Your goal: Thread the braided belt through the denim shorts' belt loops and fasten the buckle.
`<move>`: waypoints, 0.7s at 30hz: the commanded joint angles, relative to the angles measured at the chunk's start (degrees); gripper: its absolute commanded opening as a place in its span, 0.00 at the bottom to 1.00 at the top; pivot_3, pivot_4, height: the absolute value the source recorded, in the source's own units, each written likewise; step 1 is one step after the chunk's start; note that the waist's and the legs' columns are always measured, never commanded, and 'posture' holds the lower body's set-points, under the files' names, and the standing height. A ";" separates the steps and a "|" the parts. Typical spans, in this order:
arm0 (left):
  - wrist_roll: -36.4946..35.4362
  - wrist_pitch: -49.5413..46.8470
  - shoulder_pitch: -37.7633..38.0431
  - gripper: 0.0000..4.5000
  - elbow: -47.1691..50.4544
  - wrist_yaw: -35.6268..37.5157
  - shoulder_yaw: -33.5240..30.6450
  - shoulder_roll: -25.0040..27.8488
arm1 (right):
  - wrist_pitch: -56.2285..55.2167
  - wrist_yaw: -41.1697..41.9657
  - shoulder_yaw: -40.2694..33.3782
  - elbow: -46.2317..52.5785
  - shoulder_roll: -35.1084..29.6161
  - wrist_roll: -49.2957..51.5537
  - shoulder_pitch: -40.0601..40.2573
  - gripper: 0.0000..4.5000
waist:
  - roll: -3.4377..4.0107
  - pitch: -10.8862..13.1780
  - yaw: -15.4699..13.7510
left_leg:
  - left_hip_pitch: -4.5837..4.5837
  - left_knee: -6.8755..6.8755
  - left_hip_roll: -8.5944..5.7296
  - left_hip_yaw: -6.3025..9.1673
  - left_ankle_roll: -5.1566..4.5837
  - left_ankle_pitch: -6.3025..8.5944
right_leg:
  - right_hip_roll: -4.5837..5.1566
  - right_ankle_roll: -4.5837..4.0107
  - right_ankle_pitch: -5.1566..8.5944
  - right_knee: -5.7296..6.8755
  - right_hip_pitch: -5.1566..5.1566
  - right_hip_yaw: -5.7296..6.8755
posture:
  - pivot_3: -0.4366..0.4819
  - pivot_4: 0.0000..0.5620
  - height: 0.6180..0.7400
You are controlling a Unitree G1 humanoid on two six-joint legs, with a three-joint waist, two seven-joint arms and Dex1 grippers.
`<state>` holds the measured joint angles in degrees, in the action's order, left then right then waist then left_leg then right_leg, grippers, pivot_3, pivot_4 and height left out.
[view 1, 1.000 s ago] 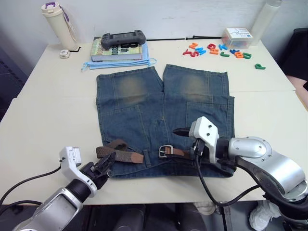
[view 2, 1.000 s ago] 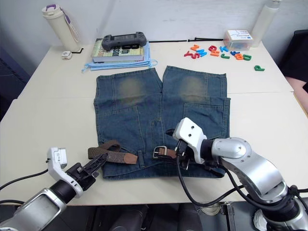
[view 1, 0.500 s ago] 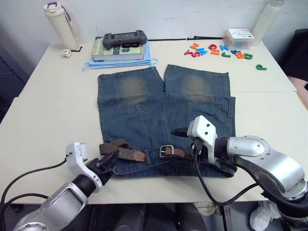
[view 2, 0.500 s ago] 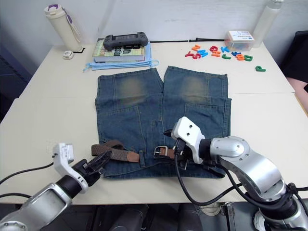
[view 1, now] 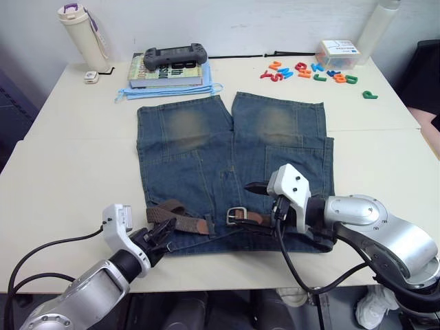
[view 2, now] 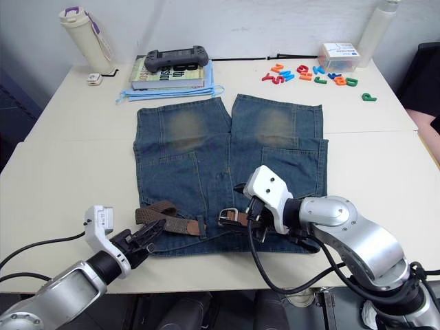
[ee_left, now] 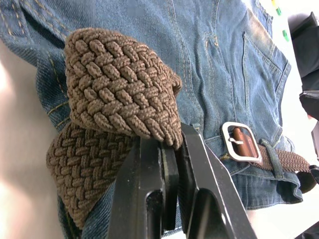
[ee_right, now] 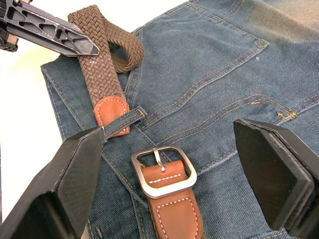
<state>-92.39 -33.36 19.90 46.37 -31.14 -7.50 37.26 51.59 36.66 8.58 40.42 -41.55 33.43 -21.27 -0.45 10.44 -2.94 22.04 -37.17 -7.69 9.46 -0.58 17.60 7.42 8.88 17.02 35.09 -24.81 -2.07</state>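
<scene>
The left gripper [ee_left: 169, 164] pinches the belt [ee_left: 119, 94] between its closed jaws. The right gripper [ee_right: 169, 179] gapes, with the buckle [ee_right: 162, 171] between its jaws on the shorts [ee_right: 214, 74]. A hard tug could pull the tip from its loop [ee_right: 122, 121].

lab/test bench | plain cream table [view 1: 62, 165] against bare white wall | props staged behind the shorts [view 1: 230, 165]: book [view 1: 168, 72] with game controller [view 1: 174, 54] on top, letter magnets [view 1: 313, 71], bottle [view 1: 84, 36] | cable [view 1: 240, 56] along the table's far edge
</scene>
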 commanded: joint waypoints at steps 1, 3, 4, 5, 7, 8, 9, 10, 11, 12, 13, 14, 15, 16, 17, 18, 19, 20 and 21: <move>-0.82 0.07 -0.70 0.00 0.46 0.47 0.58 0.27 | -0.33 -0.43 -1.31 1.91 0.51 0.48 -0.62 0.99 | 0.00 0.00 -0.02 | 0.00 0.00 0.00 0.00 0.00 0.00 | 0.00 0.00 0.00 0.00 0.00 0.00 | 0.48 0.27 0.92; -1.08 -0.13 -2.65 0.00 -1.17 -0.20 2.58 -0.95 | -0.36 -0.68 -1.12 2.13 0.63 0.36 -0.46 0.99 | 0.00 0.00 -0.06 | 0.00 -0.01 -0.01 0.00 0.00 0.00 | 0.00 0.00 0.00 0.00 0.00 0.00 | 0.48 0.27 0.92; -2.21 -0.15 -3.37 0.00 -2.73 -1.18 3.72 -1.82 | -0.50 -0.77 -0.80 2.30 0.59 0.05 -0.35 0.99 | -0.01 -0.01 -0.06 | 0.00 -0.02 -0.01 -0.01 0.00 0.00 | 0.00 0.00 -0.01 0.00 0.01 0.00 | 0.48 0.27 0.92; -2.70 -0.29 -3.86 0.00 -4.02 -1.66 4.48 -2.37 | -0.69 -0.79 -0.41 2.42 0.53 -0.33 -0.32 0.99 | 0.00 -0.01 -0.11 | -0.01 -0.02 0.00 -0.01 -0.01 0.00 | 0.00 0.00 -0.02 0.00 0.03 0.00 | 0.48 0.27 0.92; -2.71 -0.86 -4.77 0.00 -5.65 -0.95 5.55 -3.02 | -1.76 -0.57 0.67 2.86 0.17 -1.59 -0.17 0.99 | -0.02 -0.02 -0.10 | -0.02 -0.03 -0.02 -0.02 -0.02 -0.01 | 0.00 0.02 -0.04 0.00 0.04 -0.01 | 0.48 0.27 0.92; -2.57 -0.87 -5.09 0.00 -6.09 -0.93 5.78 -3.41 | -2.32 -0.43 1.12 3.04 0.05 -2.19 -0.13 0.99 | -0.02 -0.02 -0.06 | -0.03 -0.03 -0.02 -0.02 -0.02 -0.01 | 0.00 0.03 -0.05 0.00 0.04 -0.02 | 0.48 0.27 0.92; -3.10 -0.81 -5.16 0.00 -6.66 -1.17 6.02 -3.89 | -3.25 -0.18 1.71 3.36 -0.04 -2.96 -0.11 0.99 | -0.02 -0.02 -0.03 | -0.03 -0.03 -0.02 -0.03 -0.02 -0.01 | 0.00 0.03 -0.05 0.00 0.04 -0.02 | 0.48 0.27 0.92; -3.31 -0.85 -5.16 0.00 -7.06 -1.35 6.16 -4.10 | -4.06 0.00 2.22 3.59 -0.13 -3.75 -0.13 0.99 | -0.02 -0.02 0.01 | -0.04 -0.03 -0.02 -0.03 -0.02 -0.01 | -0.01 0.03 -0.05 0.01 0.03 -0.02 | 0.48 0.27 0.92; -3.21 -1.02 -5.25 0.00 -7.48 -1.28 6.34 -4.25 | -5.08 0.23 2.83 3.63 -0.32 -4.73 -0.16 0.99 | -0.02 -0.02 0.04 | -0.04 -0.03 0.00 -0.04 -0.02 -0.01 | -0.01 0.03 -0.05 0.01 0.03 -0.03 | 0.48 0.27 0.92; -3.60 -1.21 -5.27 0.00 -7.87 -1.47 6.55 -4.36 | -6.38 0.57 3.79 3.71 -0.70 -6.15 -0.11 0.99 | -0.02 -0.02 0.04 | -0.04 -0.03 0.00 -0.04 -0.01 -0.01 | -0.01 0.03 -0.06 0.02 0.03 -0.03 | 0.48 0.27 0.92; -3.55 -1.31 -5.50 0.00 -8.14 -1.21 6.64 -4.54 | -7.92 0.74 5.07 3.71 -1.14 -8.06 -0.03 0.99 | -0.02 -0.02 0.03 | -0.05 -0.03 0.01 -0.04 -0.01 -0.01 | -0.01 0.03 -0.05 0.02 0.03 -0.03 | 0.48 0.27 0.92; -3.94 -1.17 -5.80 0.00 -8.43 -1.31 6.68 -5.01 | -9.50 0.94 6.50 3.64 -1.53 -10.03 0.13 0.99 | -0.03 -0.03 0.02 | -0.06 -0.03 0.00 -0.05 -0.01 -0.02 | -0.02 0.03 -0.05 0.03 0.03 -0.04 | 0.48 0.27 0.92; -4.08 -1.12 -6.13 0.00 -8.75 -1.41 6.63 -5.33 | -11.25 0.98 8.13 3.54 -1.81 -12.19 0.37 0.99 | -0.03 -0.03 0.02 | -0.07 -0.03 0.00 -0.05 -0.01 -0.02 | -0.02 0.03 -0.05 0.03 0.04 -0.04 | 0.48 0.27 0.92; -3.97 -1.18 -6.41 0.00 -8.96 -1.40 6.60 -5.49 | -12.58 1.03 9.26 3.42 -1.88 -13.76 0.60 0.99 | -0.03 -0.03 0.02 | -0.07 -0.04 0.00 -0.05 -0.01 -0.02 | -0.03 0.03 -0.06 0.03 0.04 -0.04 | 0.48 0.27 0.92; -4.09 -1.25 -6.58 0.00 -9.21 -1.44 6.50 -5.58 | -13.87 0.96 10.51 3.31 -1.81 -15.41 0.81 0.99 | -0.03 -0.03 0.01 | -0.08 -0.05 0.00 -0.06 -0.01 -0.02 | -0.03 0.03 -0.06 0.04 0.05 -0.05 | 0.48 0.27 0.92; -4.07 -1.41 -6.67 0.00 -9.32 -1.20 6.40 -5.52 | -15.56 0.97 12.29 3.22 -2.06 -17.65 1.11 0.99 | -0.03 -0.03 0.01 | -0.08 -0.06 0.00 -0.06 -0.01 -0.02 | -0.03 0.03 -0.06 0.04 0.05 -0.05 | 0.48 0.27 0.92; -4.16 -1.61 -6.70 0.00 -9.41 -1.13 6.38 -5.42 | -16.70 0.87 13.83 3.02 -2.17 -19.55 1.48 0.99 | -0.03 -0.03 0.02 | -0.08 -0.07 0.00 -0.06 -0.01 -0.02 | -0.03 0.04 -0.06 0.05 0.05 -0.05 | 0.48 0.27 0.92; -4.19 -1.82 -6.69 0.00 -9.46 -1.07 6.38 -5.32 | -17.60 0.89 14.91 2.79 -2.07 -20.96 1.82 0.99 | -0.04 -0.04 0.01 | -0.10 -0.07 0.00 -0.08 0.00 -0.02 | -0.04 0.04 -0.07 0.07 0.06 -0.07 | 0.48 0.27 0.92; -4.08 -2.03 -6.74 0.00 -9.53 -0.93 6.42 -5.24 | -17.81 0.96 15.57 2.61 -1.44 -21.34 2.11 0.99 | -0.04 -0.04 0.01 | -0.12 -0.07 0.00 -0.08 0.00 -0.02 | -0.04 0.04 -0.07 0.08 0.07 -0.07 | 0.48 0.27 0.92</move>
<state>-95.91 -34.94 13.19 36.71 -32.42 -1.08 31.84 35.92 37.29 23.08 41.87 -43.25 14.02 -19.30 -0.48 10.41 -2.93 21.91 -37.23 -7.69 9.37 -0.58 17.58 7.38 8.92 16.95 35.18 -24.74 -2.16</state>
